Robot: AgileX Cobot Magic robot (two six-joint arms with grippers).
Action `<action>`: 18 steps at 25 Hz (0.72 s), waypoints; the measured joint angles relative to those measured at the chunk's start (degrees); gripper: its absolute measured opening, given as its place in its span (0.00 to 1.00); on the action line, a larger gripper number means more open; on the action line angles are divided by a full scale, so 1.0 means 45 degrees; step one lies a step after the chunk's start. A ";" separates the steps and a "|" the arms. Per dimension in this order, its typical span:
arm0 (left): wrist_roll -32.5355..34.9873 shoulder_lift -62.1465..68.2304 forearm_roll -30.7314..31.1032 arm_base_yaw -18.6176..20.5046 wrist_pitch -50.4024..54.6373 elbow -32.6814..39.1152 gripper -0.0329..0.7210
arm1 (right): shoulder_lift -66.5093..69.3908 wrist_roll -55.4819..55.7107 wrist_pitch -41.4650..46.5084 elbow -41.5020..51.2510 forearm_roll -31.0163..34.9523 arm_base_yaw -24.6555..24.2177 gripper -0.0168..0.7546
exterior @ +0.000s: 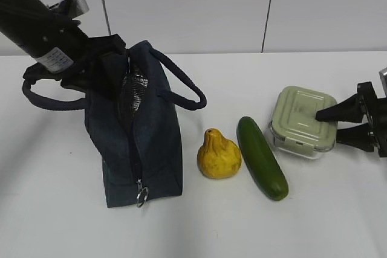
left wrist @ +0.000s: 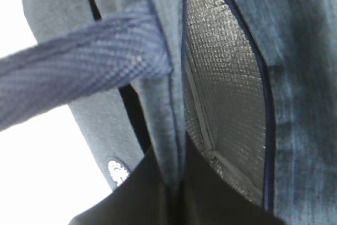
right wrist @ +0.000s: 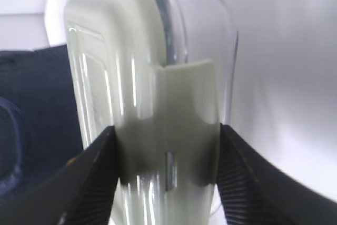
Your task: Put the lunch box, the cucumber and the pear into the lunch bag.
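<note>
**Lifting the lunch box while the bag is held open**

Gripping duty is split between my two arms. My left jaws (left wrist: 174,204) are pinched fully shut on the fabric edge of the lunch bag (exterior: 142,143), beside its zipper opening; the silver foil lining (left wrist: 221,88) shows through the gap, and one handle (left wrist: 79,72) crosses the left wrist view. The bag lies on the tabletop (exterior: 338,222) at about 9 o'clock of the scene, with its ring pull (exterior: 141,196) at the near end.

My right jaws (exterior: 329,125) straddle the lunch box (exterior: 302,122), which sits at about 3 o'clock. In the right wrist view the two dark pads flank its sage-green lid clip (right wrist: 189,119) and are closed on its sides. I cannot tell whether the grip is firm; the box is being lifted off the tabletop.

The pear (exterior: 219,155) and the cucumber (exterior: 261,157) lie side by side between bag and box, both untouched.

Judgement: the first item's pick-up is in hand; nothing is yet in the bag. The next move calls for a lift clear of the cucumber and travel toward 9 o'clock. The opening appears narrow for the box.
</note>
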 joint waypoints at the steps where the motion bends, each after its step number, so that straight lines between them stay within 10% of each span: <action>1: 0.0000 0.0000 -0.0047 0.0000 0.0000 0.0000 0.04 | 0.0000 0.0000 0.0027 -0.0186 0.0202 0.0000 0.54; 18: 0.3102 0.0010 -0.4145 0.0000 -0.0003 0.0000 0.04 | -0.3806 0.2991 0.0523 -0.3266 0.1408 0.3363 0.54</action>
